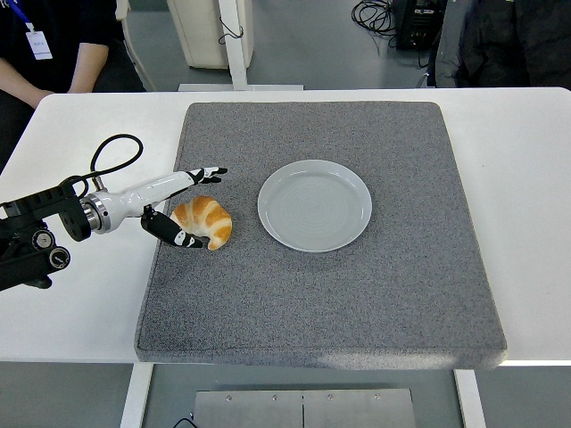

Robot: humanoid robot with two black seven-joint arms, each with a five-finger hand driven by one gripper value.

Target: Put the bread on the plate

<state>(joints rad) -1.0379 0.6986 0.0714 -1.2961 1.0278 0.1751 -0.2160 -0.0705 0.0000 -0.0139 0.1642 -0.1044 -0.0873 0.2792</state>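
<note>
A golden croissant (204, 221) lies on the grey mat (321, 294), left of the empty pale plate (314, 205). My left hand (192, 203) reaches in from the left with its fingers spread around the croissant. The long fingers (207, 173) stretch past its far side, and the thumb (175, 234) sits at its near left side, touching or nearly touching it. The bread still rests on the mat. My right hand is out of sight.
The mat covers most of the white table (535, 196). A black cable (116, 152) loops above my left forearm. People sit beyond the far edge, at the top left (53, 45) and the top right (508, 40).
</note>
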